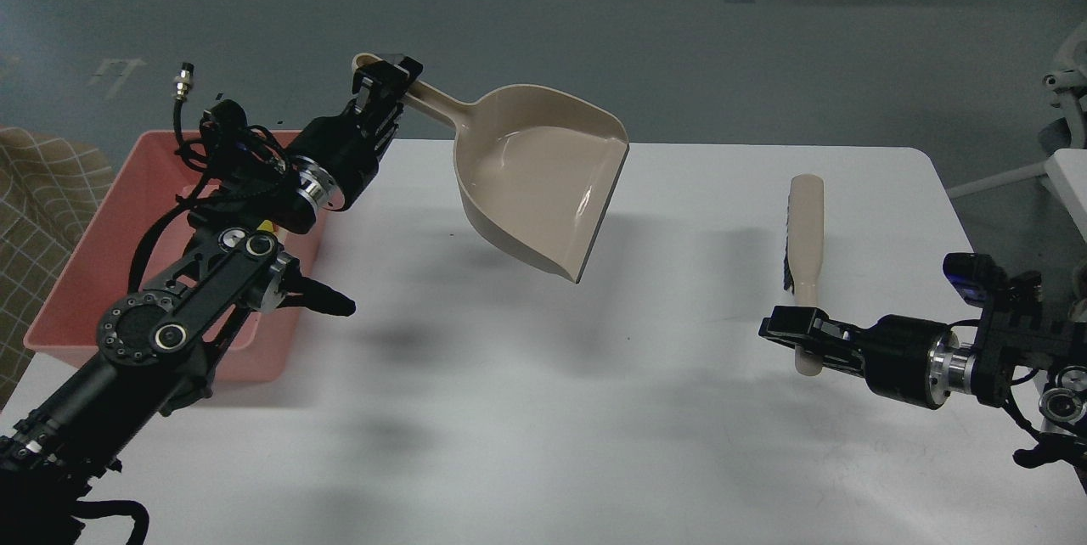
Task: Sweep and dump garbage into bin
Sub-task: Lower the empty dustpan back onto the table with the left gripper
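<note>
- Floor [543, 19]: grey-green, fills the top of the view beyond the tabletop; dark blue stripe on it top centre, a white bar-shaped base top right.
- Tabletop [543, 409]: white, matte, rounded far-right corner; soft grey shadows under the dustpan and both arms.
- Bin [93, 273]: salmon-pink tub on the tabletop's left edge, partly hidden by the left arm. A small yellow bit shows inside it just behind the arm's joint; can't tell what it is. Other garbage not visible.
- Checked beige cloth [34, 214] at far left, beside the bin, off the tabletop.
- White furniture pieces at the right edge, off the tabletop.
- Dustpan [543, 180]: beige, held up in the air w/ mouth tilted down to the right, inside looks bare, apart from the surface, right of the bin.
- Left pincer [386, 87]: clamped on the dustpan's handle near its end.
- Brush [805, 231]: beige w/ black bristles on its left side, held lengthwise just above the right part of the tabletop.
- Right pincer [794, 331]: closed round the brush handle's near end, low over the tabletop.
</note>
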### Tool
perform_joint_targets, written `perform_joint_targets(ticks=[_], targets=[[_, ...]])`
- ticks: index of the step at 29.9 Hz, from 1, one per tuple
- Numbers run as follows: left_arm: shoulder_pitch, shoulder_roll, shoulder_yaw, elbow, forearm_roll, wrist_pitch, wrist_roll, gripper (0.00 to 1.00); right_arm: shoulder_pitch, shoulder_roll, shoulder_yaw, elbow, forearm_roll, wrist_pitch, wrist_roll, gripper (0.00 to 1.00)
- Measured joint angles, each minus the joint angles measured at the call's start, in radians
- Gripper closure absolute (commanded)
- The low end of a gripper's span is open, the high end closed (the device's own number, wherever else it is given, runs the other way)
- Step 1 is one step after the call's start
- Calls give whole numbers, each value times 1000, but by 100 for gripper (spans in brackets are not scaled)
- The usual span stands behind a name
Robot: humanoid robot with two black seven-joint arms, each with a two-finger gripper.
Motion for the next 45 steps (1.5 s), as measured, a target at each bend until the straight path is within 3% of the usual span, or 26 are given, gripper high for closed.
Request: perform_joint_targets(ticks=[13,16,23,26,27,29,30,31,36,45], targets=[[9,-131,164,249,28,247,-191,100,-2,10,-3,-1,0,0,0,100],[10,-154,177,286,28,289,-216,100,-2,10,-4,1,0,0,0,100],[18,-171,181,303,23,312,-229,100,-2,12,-6,1,0,0,0,100],[23,-171,181,304,20,313,-231,75,-2,12,-6,1,0,0,0,100],[25,-171,181,304,18,313,-233,59,-2,12,-6,1,0,0,0,100],[29,-172,180,304,13,313,-235,40,-3,12,-6,1,0,0,0,100],[31,-172,180,304,11,313,-235,20,-3,12,-6,1,0,0,0,100],[34,-172,180,304,10,313,-235,10,-3,12,-6,1,0,0,0,100],[52,-173,181,304,9,306,-235,3,-7,12,-6,1,0,0,1,100],[89,-161,260,304,9,301,-253,2,-12,13,-6,2,0,0,1,100]])
